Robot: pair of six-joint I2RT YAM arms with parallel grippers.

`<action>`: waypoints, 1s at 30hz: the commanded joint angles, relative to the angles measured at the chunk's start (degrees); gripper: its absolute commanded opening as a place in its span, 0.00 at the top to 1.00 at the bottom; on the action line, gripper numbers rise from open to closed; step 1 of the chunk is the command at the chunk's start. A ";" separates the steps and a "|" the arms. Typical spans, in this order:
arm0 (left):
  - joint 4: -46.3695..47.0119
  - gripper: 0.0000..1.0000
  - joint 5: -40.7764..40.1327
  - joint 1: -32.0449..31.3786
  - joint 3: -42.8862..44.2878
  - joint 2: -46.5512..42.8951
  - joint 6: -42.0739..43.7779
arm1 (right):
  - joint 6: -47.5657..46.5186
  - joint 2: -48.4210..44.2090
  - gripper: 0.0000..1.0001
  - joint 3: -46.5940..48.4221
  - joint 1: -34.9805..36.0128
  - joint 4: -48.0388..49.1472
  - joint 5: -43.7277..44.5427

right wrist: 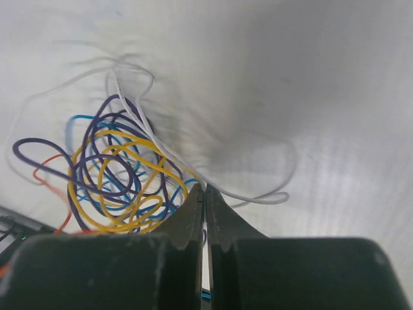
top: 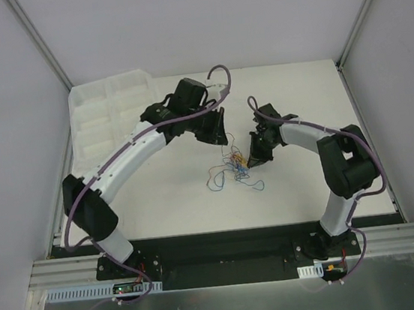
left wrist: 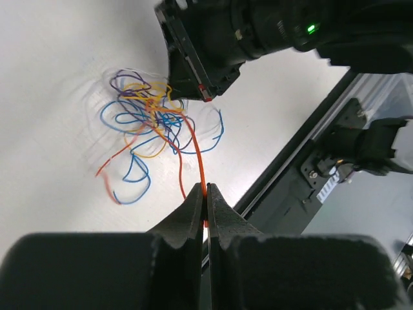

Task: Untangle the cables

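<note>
Right hand [right wrist: 205, 194] pinched together beside the tangled cables [right wrist: 116, 181].

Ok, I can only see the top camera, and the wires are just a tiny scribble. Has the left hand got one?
Observer: Yes. In its wrist view the left hand is shut on the orange wire, which runs from its tips up into the bundle.
Operator: And the right hand?
Observer: The right hand is shut too, with its tips at the bundle's edge. I cannot tell which wire it pinches, if any.
Operator: Any colours I can't see?
Observer: A white wire loops out of the bundle, nearly hidden against the white table.
</note>
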 commanded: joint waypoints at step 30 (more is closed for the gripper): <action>-1.21 1.00 -39.79 16.79 23.82 -17.60 -11.25 | -14.12 -39.82 0.99 -31.70 -7.49 3.75 -2.42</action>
